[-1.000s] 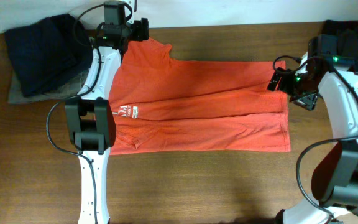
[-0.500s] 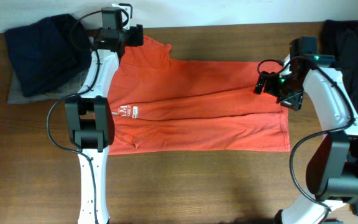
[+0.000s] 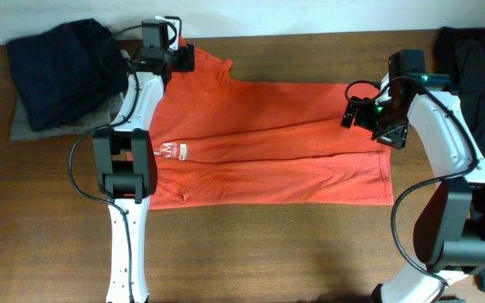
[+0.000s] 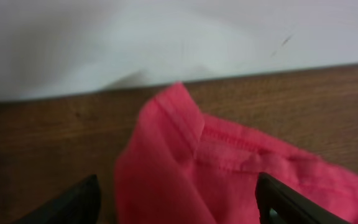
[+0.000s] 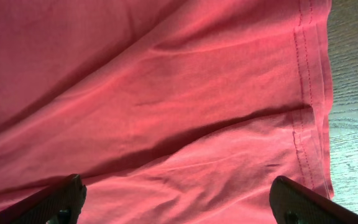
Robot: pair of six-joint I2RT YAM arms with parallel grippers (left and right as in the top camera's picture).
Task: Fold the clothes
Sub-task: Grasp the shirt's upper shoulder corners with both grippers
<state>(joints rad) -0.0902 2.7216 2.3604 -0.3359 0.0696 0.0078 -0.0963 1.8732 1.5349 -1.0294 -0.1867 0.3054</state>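
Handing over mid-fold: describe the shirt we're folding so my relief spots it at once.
On the wooden table, spread across its middle, lies the T-shirt. It alone is red-orange with white lettering; the heaps at both far corners are dark.

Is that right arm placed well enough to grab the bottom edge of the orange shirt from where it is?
Probably yes: the right gripper hangs open just above the T-shirt near its hem, with nothing lying between them.
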